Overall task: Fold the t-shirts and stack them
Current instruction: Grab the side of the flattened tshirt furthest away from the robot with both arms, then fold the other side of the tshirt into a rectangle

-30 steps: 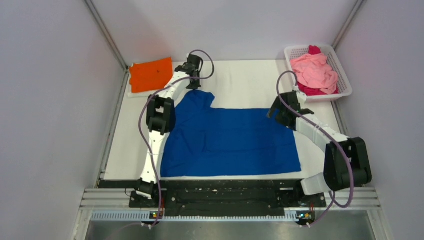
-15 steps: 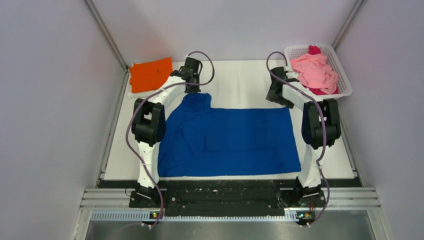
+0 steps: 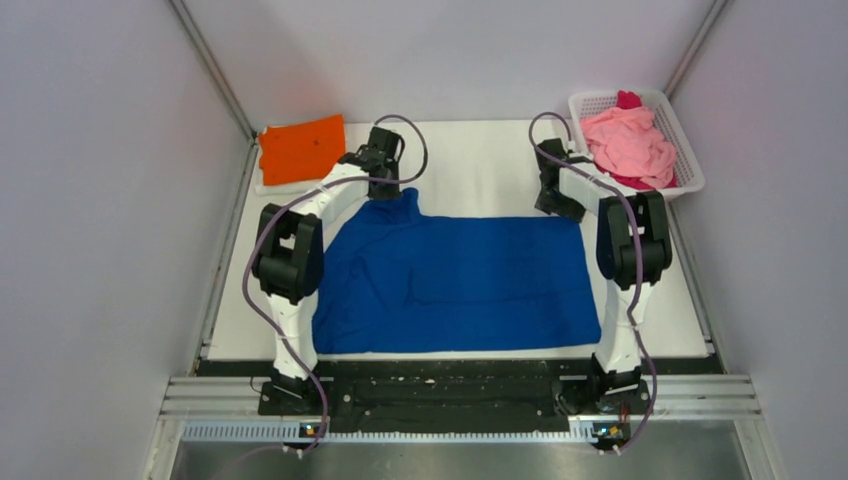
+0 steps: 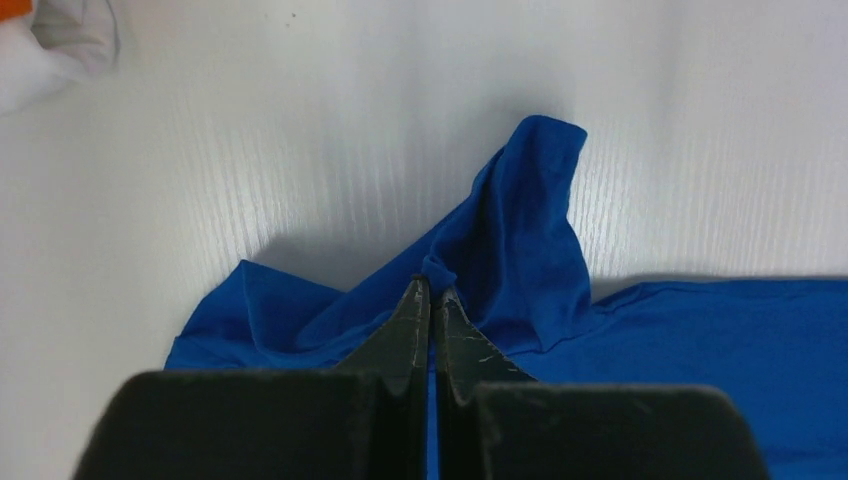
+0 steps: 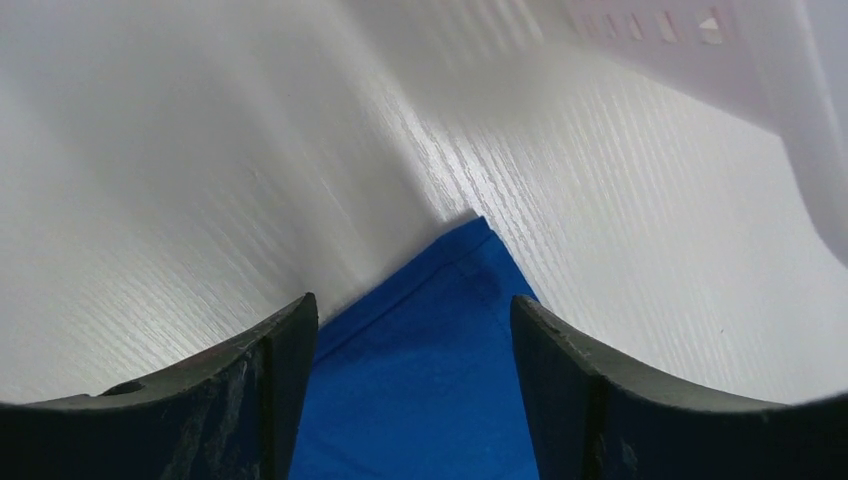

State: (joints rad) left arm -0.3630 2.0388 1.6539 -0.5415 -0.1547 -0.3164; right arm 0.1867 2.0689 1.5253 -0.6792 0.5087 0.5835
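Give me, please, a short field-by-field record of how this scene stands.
blue t-shirt: spread on the table, far-left part bunched up
left tool: shut on that raised fold
right tool: open, the shirt's far-right corner showing between its fingers
orange t-shirt: folded, at the table's far-left corner
pink t-shirts: heaped in the white basket, far right

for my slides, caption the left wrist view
Left tool pinching a raised fold of the royal-blue cloth t-shirt

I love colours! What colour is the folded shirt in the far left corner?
The folded shirt is orange; the top view shows it best.
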